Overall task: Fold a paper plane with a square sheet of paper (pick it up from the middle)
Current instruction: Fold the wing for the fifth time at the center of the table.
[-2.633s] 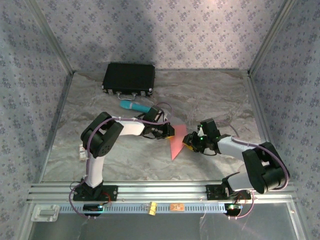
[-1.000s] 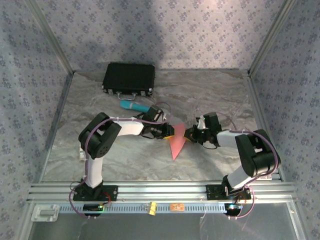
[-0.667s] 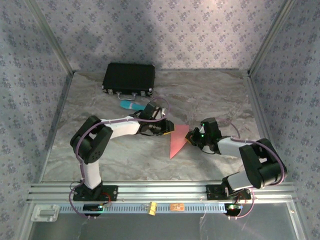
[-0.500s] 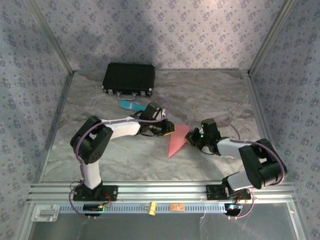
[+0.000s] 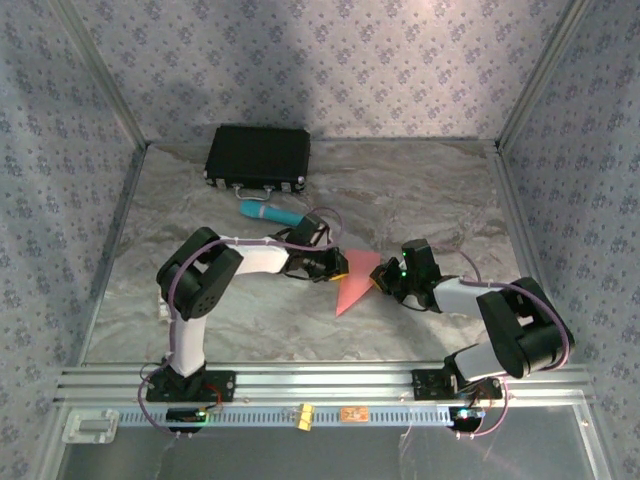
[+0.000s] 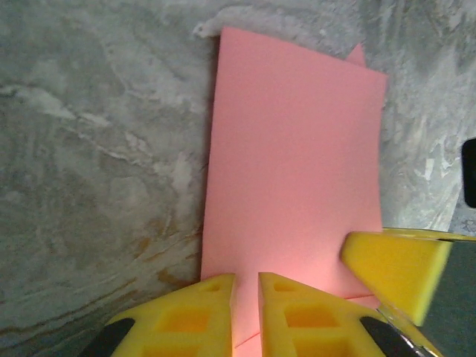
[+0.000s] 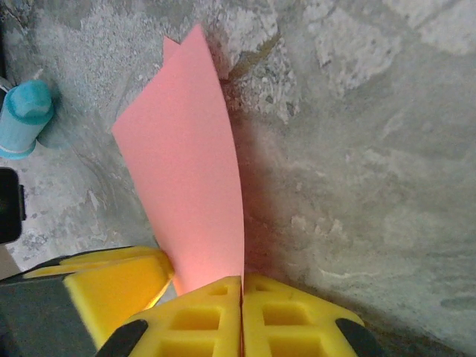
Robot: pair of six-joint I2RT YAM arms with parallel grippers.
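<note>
The square sheet of paper (image 5: pixel 354 284) is a folded salmon-pink piece at mid-table, held between the two grippers. My right gripper (image 5: pixel 379 282) is shut on its right edge. In the right wrist view the sheet (image 7: pixel 190 171) rises curved out of the closed seam of that gripper (image 7: pixel 242 281). My left gripper (image 5: pixel 338 270) meets the sheet from the left. In the left wrist view its jaws (image 6: pixel 246 279) stand a narrow gap apart over the pink surface (image 6: pixel 294 163), and a crease line crosses the gap. A pointed shape shows from above.
A teal cylinder (image 5: pixel 270 212) lies just behind the left forearm, also seen in the right wrist view (image 7: pixel 26 111). A black case (image 5: pixel 258 157) sits at the back left. Patterned walls enclose the marbled table (image 5: pixel 450 190).
The left jaws have barely changed. The left elbow swung outward and came back. The right gripper shifted slightly toward the far side with the sheet, whose tip now points a little further left.
</note>
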